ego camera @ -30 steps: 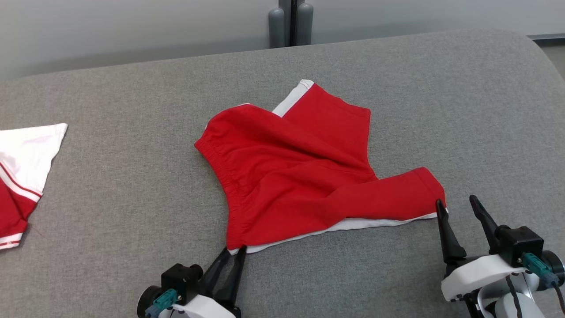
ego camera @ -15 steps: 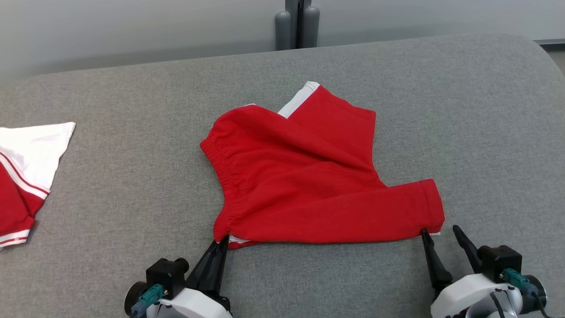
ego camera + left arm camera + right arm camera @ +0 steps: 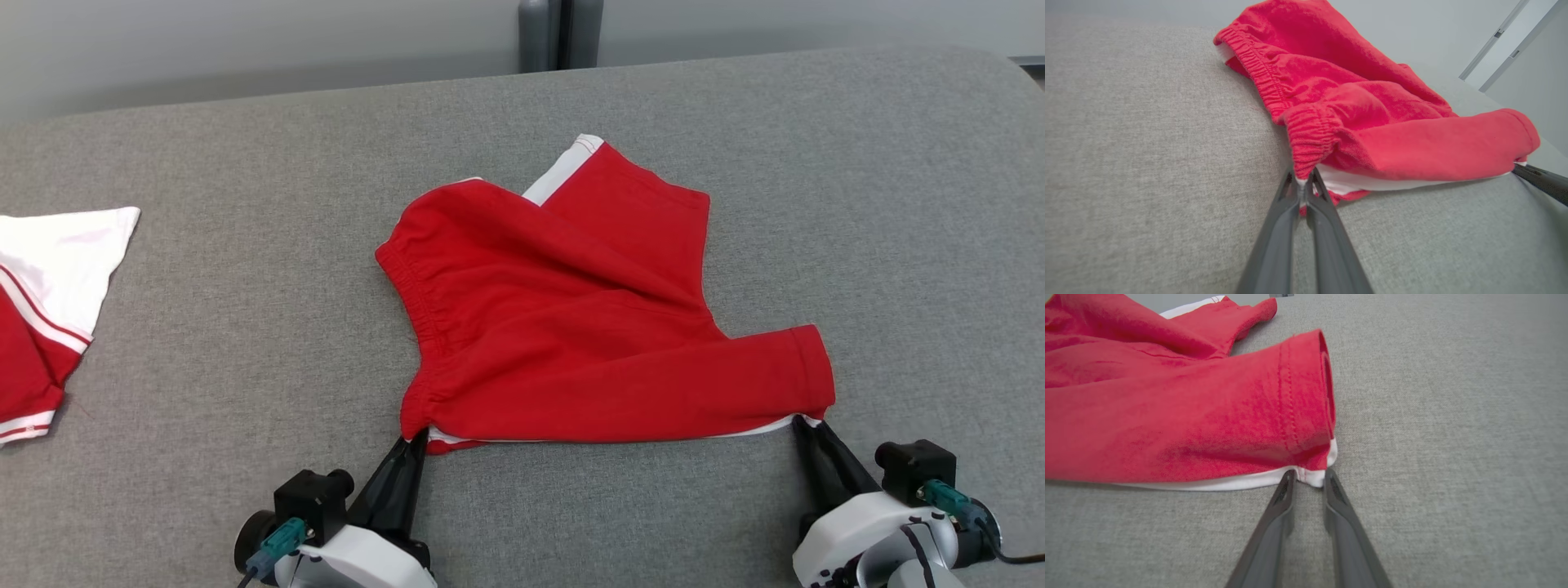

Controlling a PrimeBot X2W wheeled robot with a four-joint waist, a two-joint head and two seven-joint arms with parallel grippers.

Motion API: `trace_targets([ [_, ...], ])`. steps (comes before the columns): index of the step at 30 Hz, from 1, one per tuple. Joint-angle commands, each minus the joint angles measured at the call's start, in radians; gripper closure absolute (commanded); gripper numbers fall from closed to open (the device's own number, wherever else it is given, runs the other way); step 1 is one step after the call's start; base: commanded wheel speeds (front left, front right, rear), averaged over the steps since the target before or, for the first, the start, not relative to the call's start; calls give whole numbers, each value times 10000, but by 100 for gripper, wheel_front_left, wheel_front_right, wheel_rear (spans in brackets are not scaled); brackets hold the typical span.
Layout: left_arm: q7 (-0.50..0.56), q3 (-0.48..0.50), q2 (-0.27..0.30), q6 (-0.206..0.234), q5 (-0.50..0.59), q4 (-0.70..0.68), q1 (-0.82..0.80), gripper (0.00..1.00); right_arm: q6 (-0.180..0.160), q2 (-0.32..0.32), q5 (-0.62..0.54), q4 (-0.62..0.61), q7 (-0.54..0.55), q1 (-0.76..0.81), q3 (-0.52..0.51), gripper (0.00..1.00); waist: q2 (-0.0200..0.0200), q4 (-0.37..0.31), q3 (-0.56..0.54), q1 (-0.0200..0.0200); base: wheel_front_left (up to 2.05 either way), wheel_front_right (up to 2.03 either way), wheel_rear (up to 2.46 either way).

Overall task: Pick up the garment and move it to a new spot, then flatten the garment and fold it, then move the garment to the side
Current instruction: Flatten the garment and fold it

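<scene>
1. The red garment (image 3: pixel 571 327) lies bunched in the middle of the grey bench (image 3: pixel 204 343) (white trim peeks from under its near edge).
2. The left hand (image 3: pixel 415 441) is clamped tight on the garment's waistband corner.
3. The right hand (image 3: pixel 807 426) has narrowed onto the white hem corner of the leg, with a tip touching it on each side.

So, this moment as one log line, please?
left tool: shut on red shorts waistband | right tool: jaws flank white hem corner, grip unclear | red shorts: on grey surface
</scene>
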Motion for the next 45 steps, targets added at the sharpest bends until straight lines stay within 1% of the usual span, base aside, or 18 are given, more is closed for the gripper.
trace_targets([
  [1,-3,8,47,-31,109,-19,-254,100,-3,-95,109,207,32,-133,82,100,-1,47,76,0,0,0,0],
  [7,-3,111,47,-50,153,-72,-267,100,-3,-171,370,-23,29,-304,235,100,-1,87,-12,0,0,0,0],
  [12,-2,339,47,-126,198,-546,-124,100,-3,-263,721,-1063,18,-94,201,100,-1,59,-671,0,0,0,0],
  [14,-2,394,43,-204,404,-710,-123,100,-3,-361,836,-1561,18,-117,218,100,-1,30,-1017,0,0,0,0],
  [21,-2,1137,66,-356,1009,-1666,-694,100,-3,-747,1337,-2905,18,-693,245,100,-1,-18,-2051,0,0,0,0],
  [24,-2,1297,307,-376,1155,-2024,-1082,100,-3,-926,1489,-3397,18,-1072,269,100,-1,-29,-2269,0,0,0,0],
  [26,-2,1210,535,-376,1116,-2218,-1526,100,-3,-1020,1653,-3711,17,-1341,279,100,-1,-41,-2351,0,0,0,0],
  [30,-2,980,1157,-382,831,-2412,-2508,100,-3,-1279,1967,-4325,17,-1936,288,100,-1,-42,-2360,0,0,0,0],
  [32,-2,785,1482,-383,747,-2352,-3106,100,-3,-1377,2136,-4559,18,-2229,267,100,-1,-53,-2260,0,0,0,0],
  [34,-2,481,1682,-384,503,-2303,-3746,100,-3,-1524,2267,-4717,18,-2562,383,100,-1,-71,-2101,0,0,0,0],
  [36,-2,288,1997,-385,355,-2196,-4466,100,-3,-1655,2457,-4760,18,-3026,469,100,-1,-79,-1700,0,0,0,0],
  [38,14,89,2148,-385,305,-1977,-5166,100,-3,-1816,2577,-4687,18,-3587,563,100,-1,-41,-1164,0,0,0,0],
  [41,130,-239,2312,-386,360,-1413,-6414,100,-3,-1991,2730,-4341,18,-4572,750,100,-1,8,-256,0,0,0,0],
  [44,172,-579,2351,-386,531,-695,-7817,100,-3,-2116,2698,-3894,18,-5878,889,100,-1,105,721,0,0,0,0],
  [45,170,-570,2267,-386,446,-375,-8237,100,-1,-2178,2524,-3710,18,-6345,978,100,-1,132,1019,0,0,0,0],
])
